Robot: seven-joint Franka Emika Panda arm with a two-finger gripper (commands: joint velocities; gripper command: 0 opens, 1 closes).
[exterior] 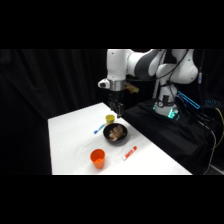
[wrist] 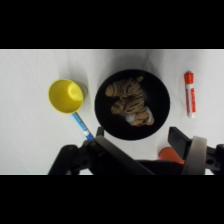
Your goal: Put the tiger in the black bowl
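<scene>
Reading across the wrist view from the left, a small yellow cup (wrist: 65, 95) was seen on the white counter (wrist: 25, 125), with a blue pen (wrist: 81, 125) lying just beside it and running down toward the gripper's linkage. Next came the black bowl (wrist: 132, 103), and the tiger (wrist: 131, 103) was found lying inside it, on its side against the dark floor of the bowl, touched by nothing. The placement asked for was therefore judged to be done. Further right, a red marker (wrist: 189, 93) lay apart from the bowl, and a sliver of the orange cup (wrist: 170, 155) was glimpsed behind the right finger.

The gripper (wrist: 135, 137) was held above the bowl's near rim, its jaws spread apart and holding nothing, as would be expected once the toy had been let go. In the side view the gripper (exterior: 116, 111) was shown hanging just above the bowl (exterior: 116, 133), with the orange cup (exterior: 98, 158) standing nearer the counter's front edge.
</scene>
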